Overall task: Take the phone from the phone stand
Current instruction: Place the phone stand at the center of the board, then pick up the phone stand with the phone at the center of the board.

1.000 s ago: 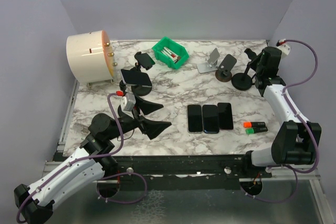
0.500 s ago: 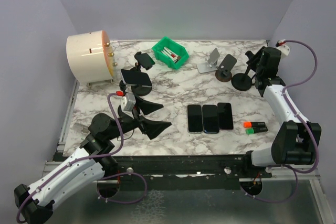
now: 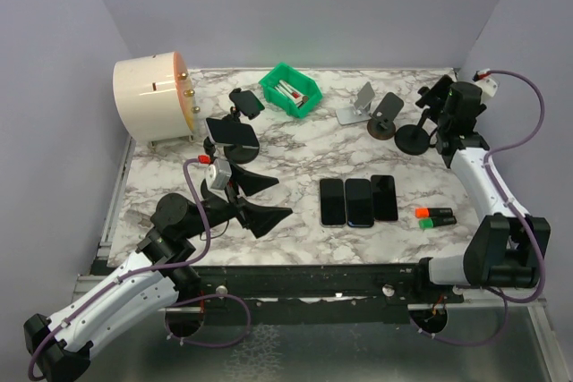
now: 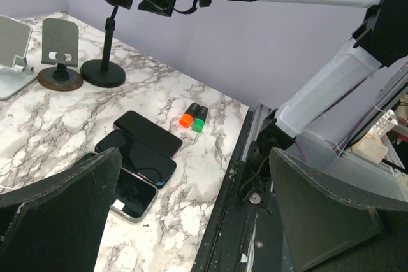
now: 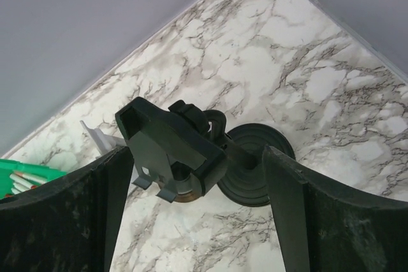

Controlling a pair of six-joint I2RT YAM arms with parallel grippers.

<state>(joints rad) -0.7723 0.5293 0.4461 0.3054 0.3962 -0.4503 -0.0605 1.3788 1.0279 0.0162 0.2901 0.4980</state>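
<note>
My right gripper (image 3: 436, 110) stands open around the clamp head (image 5: 172, 151) of a black pole phone stand (image 3: 414, 139) at the back right. That clamp holds no phone, and its round base (image 5: 255, 164) lies beneath. A dark phone (image 3: 231, 130) rests tilted on another black stand at the back left, with a smaller dark one (image 3: 246, 100) behind it. Three phones (image 3: 358, 200) lie flat side by side mid-table, also seen in the left wrist view (image 4: 137, 151). My left gripper (image 3: 267, 201) is open near the front left, with nothing between its fingers.
A silver folding stand (image 3: 358, 105) and a round-based stand (image 3: 387, 115) sit left of the pole stand. A green bin (image 3: 291, 89) and a cream drum (image 3: 152, 98) are at the back. Orange and green markers (image 3: 435, 216) lie front right.
My right gripper has opened from nearly shut to wide around the pole stand's clamp, and its wrist has shifted slightly. The left arm has not moved.
</note>
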